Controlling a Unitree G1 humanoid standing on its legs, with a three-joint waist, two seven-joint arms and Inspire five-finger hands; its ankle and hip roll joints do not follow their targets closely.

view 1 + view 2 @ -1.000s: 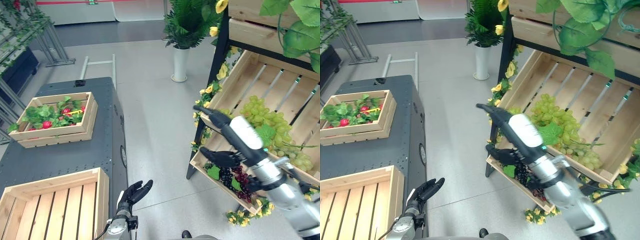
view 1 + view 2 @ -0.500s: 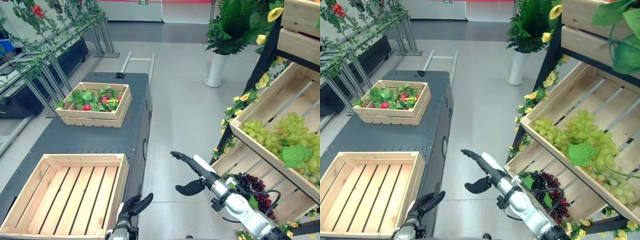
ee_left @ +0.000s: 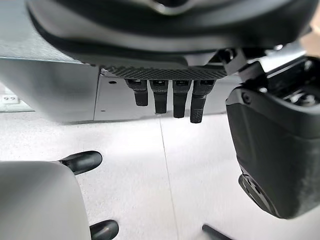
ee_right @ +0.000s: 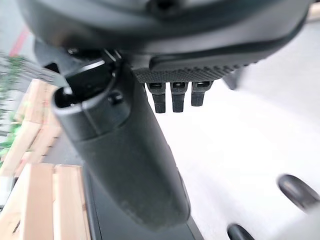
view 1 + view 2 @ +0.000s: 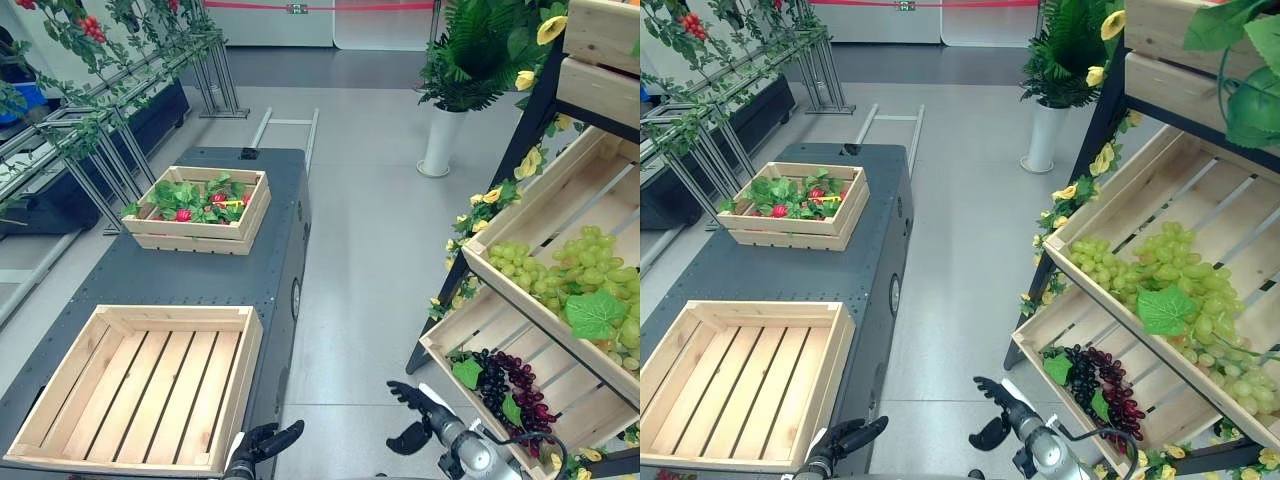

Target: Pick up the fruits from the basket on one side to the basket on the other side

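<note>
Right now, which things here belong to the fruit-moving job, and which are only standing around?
Job: green grapes, dark grapes, shelf crates, empty wooden crate, right hand, left hand.
Standing around: crate of leaves and red fruit, potted plant.

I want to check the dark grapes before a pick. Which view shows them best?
The left eye view: the dark grapes lie in full sight in the lower shelf crate. The right eye view shows them too, farther from its edge. The wrist views show hands and floor instead.

Mock produce shop / demo hall: slanted wooden rack (image 5: 560, 290) w/ grapes (image 5: 560, 275), crates on dark worktop (image 5: 200, 275), potted plant (image 5: 470, 60), grey floor (image 5: 370, 220).
</note>
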